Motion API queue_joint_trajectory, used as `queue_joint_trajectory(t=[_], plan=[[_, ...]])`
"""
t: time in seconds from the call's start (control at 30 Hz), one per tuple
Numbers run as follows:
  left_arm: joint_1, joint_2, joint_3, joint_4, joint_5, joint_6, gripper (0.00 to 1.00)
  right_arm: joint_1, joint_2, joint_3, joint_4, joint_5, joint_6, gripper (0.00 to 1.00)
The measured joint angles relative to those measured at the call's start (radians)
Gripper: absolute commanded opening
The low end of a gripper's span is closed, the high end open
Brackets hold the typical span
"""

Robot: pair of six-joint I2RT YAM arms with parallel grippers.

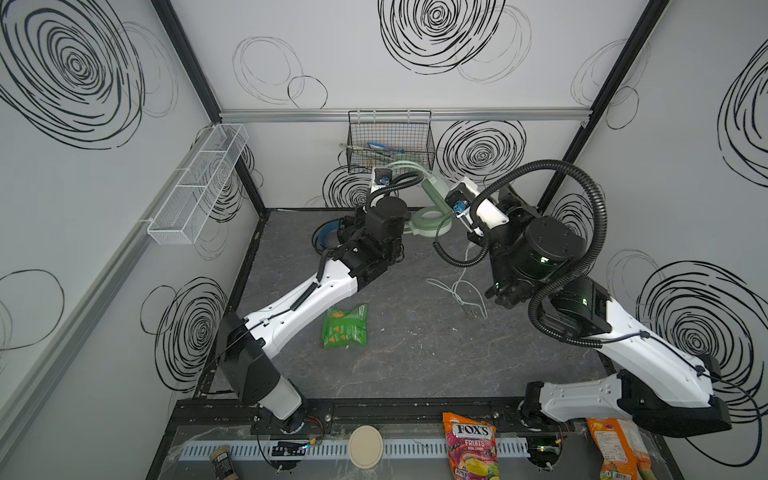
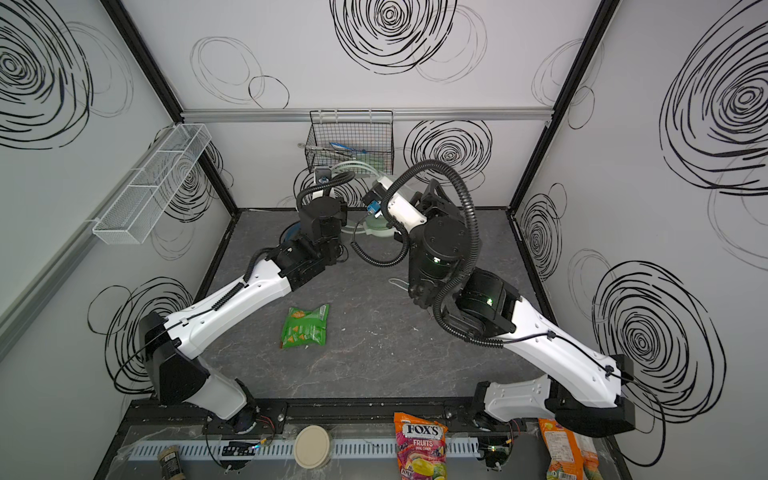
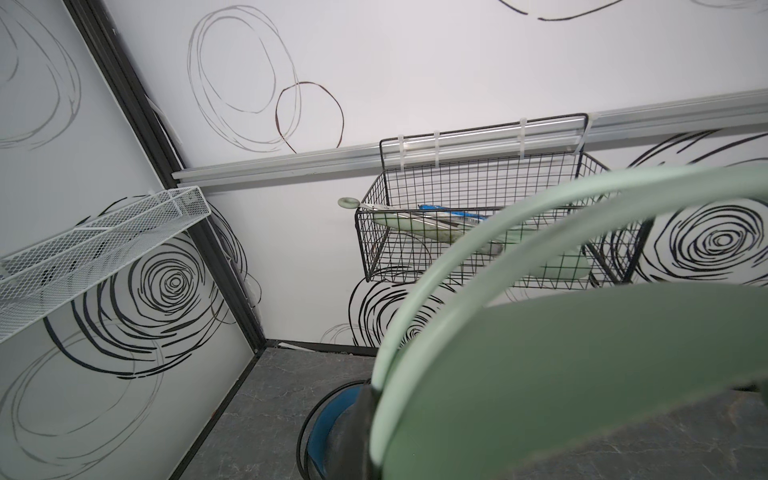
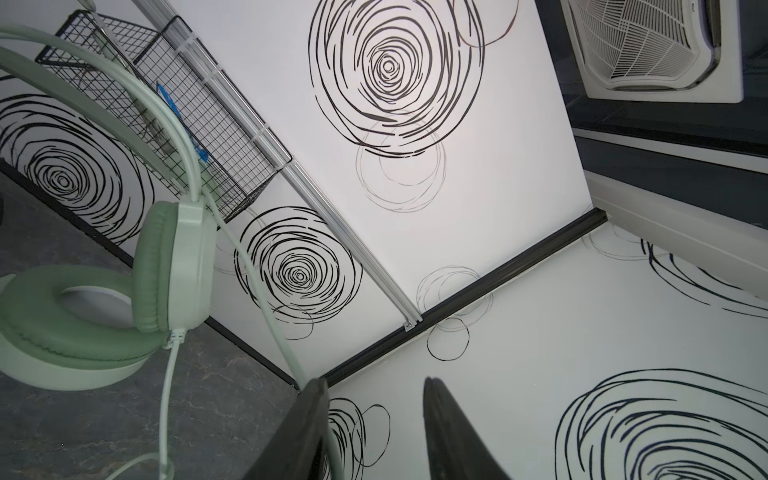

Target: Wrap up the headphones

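The wrapping has barely begun, as far as I can judge. The mint green headset hangs in the air over the back of the table, between the two wrists. One ear cup hangs above the surface, the other hangs upright just beside it, and the headband rises toward the left wrist. The left gripper's fingers show in no view. They are together, and from how close the headband looms in the left wrist view I take it they pinch the headset, though I cannot confirm that. The right gripper has its fingers apart, with a strand of the pale cable running through the gap beside one finger — guided, not clamped. Most of that cable lies in loose loops on the table, its plug free in a top view, so nearly all the winding is left. The blue headset lies on the table behind the left arm, touched by neither gripper. Whether its black cable is wound I cannot tell — it is mostly hidden.
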Motion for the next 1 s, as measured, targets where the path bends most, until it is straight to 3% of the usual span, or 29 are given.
queue_joint_trajectory(t=[0.17,0.27,0.53,0.73,1.0], plan=[[0.014,0.003,0.051,-0.053,0.029,-0.068,0.00,0.182,0.010,-0.002,0.021,-0.012,0.052,0.04],[0.015,0.008,0.132,-0.119,0.074,-0.151,0.00,0.232,0.046,0.000,0.019,-0.014,0.121,0.04],[0.040,-0.023,0.195,-0.262,0.223,-0.364,0.00,0.220,0.091,-0.047,0.003,-0.003,0.287,0.10],[0.040,-0.089,0.170,-0.335,0.273,-0.404,0.00,0.179,0.017,-0.079,-0.003,-0.036,0.401,0.16],[0.071,-0.145,0.108,-0.324,0.331,-0.425,0.00,0.178,-0.069,-0.127,-0.041,-0.243,0.496,0.16]])
